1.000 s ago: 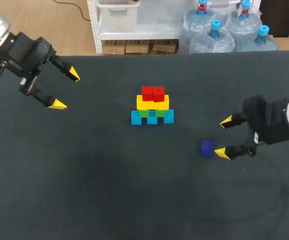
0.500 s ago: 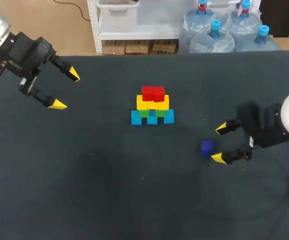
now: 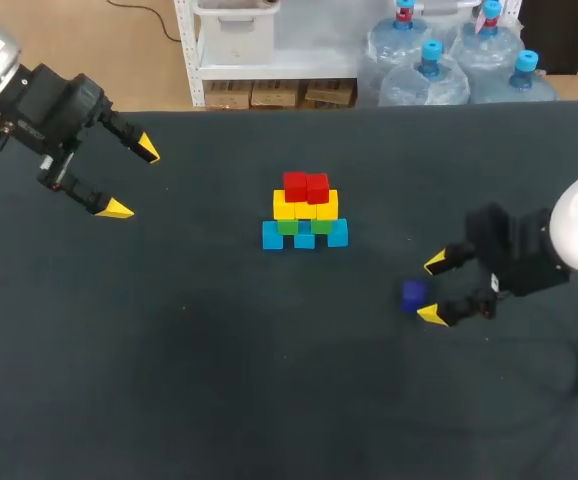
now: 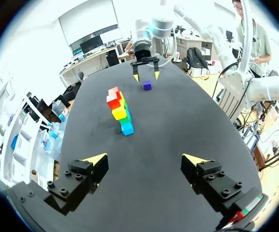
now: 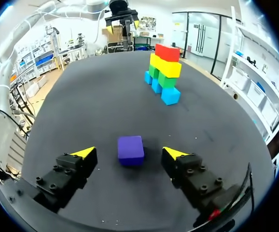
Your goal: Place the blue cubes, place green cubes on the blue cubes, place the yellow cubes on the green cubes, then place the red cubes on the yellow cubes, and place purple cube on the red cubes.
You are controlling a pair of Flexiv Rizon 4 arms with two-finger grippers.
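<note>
Jaws of the right gripper (image 3: 432, 289) stand wide and hold nothing. The purple cube (image 3: 414, 295) lies flat on the table between the two yellow tips, touching neither, and the right wrist view shows a gap on each side.

The step in hand looks to be the grasp of this last cube. To do it well, the fingers should probably slide a little further along, so the cube sits deeper between the pads. They should then close squarely on two opposite faces, so it does not twist. A straight lift before any sideways travel would keep it from dragging on the cloth.

The stack (image 3: 305, 212) stands to the far left of the cube and well apart from it, so there is room to rise and swing across. Its top is the pair of red cubes (image 3: 306, 187), touching side by side above the yellow, green and blue rows. I judge the landing should come from straight above, centred on the seam between the reds. A sideways brush could push the upper rows off.

The left gripper (image 3: 132, 180) hangs over the far-left part of the table (image 3: 219, 350), fingers wide and empty, well away from the stack. The table's far edge lies well beyond the stack, and the right arm comes in over the right edge.
</note>
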